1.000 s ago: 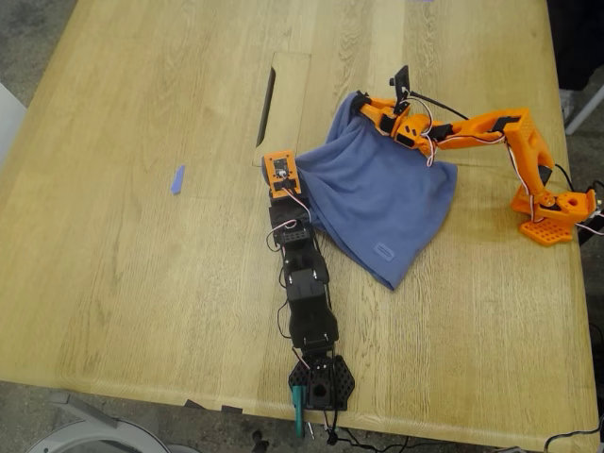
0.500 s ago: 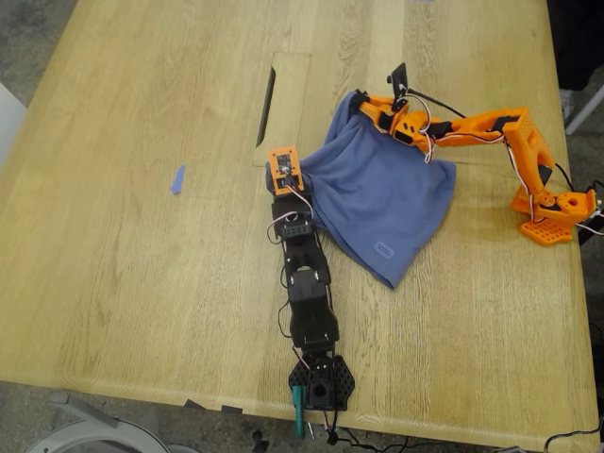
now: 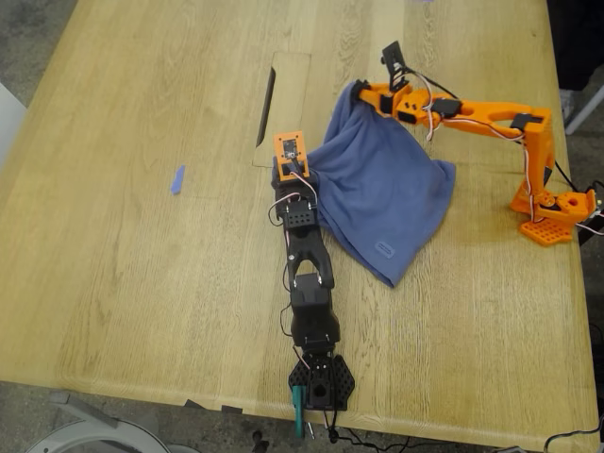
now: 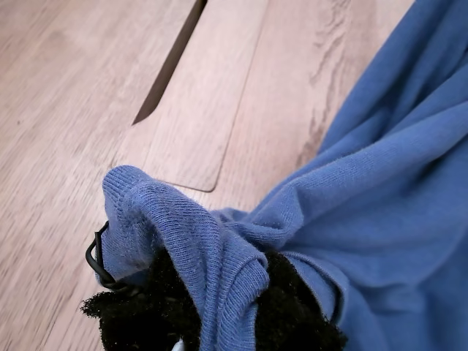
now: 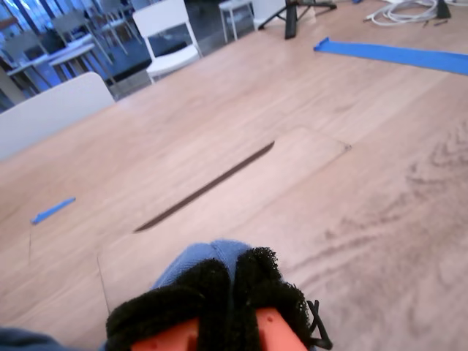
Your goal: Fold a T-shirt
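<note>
The T-shirt lies bunched on the desk, toward the exterior view's right. Our first end effector pinches a rolled hem; our second end effector pinches another edge near the desk's slot. Since a second ago both arms have moved a little, lifting that edge higher. We judge the spreading step underway, folding not yet started.
</note>
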Robot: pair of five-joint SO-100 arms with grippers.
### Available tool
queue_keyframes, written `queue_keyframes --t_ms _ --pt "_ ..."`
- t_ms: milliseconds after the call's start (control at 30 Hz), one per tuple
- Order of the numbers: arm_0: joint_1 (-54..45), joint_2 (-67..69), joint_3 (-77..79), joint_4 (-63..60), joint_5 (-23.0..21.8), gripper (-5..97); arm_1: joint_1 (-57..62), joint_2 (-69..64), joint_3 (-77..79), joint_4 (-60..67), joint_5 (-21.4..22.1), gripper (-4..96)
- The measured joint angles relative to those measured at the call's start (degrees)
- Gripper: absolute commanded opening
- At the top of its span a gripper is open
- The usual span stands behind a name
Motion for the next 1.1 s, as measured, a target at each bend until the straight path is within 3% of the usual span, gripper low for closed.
queue_keyframes --t_ms 467,800,1100 --pt "6.06 17.23 1.41 21.8 -0.18 0 -2.02 22.15 13.36 25.93 0.09 0.0" --pt "15.64 31.03 9.93 31.03 -2.11 0 -3.25 34.45 15.47 47.2 0.09 -0.1" --pt "23.91 39.73 16.7 34.1 -2.46 0 -5.71 43.95 23.2 55.99 0.62 -0.1"
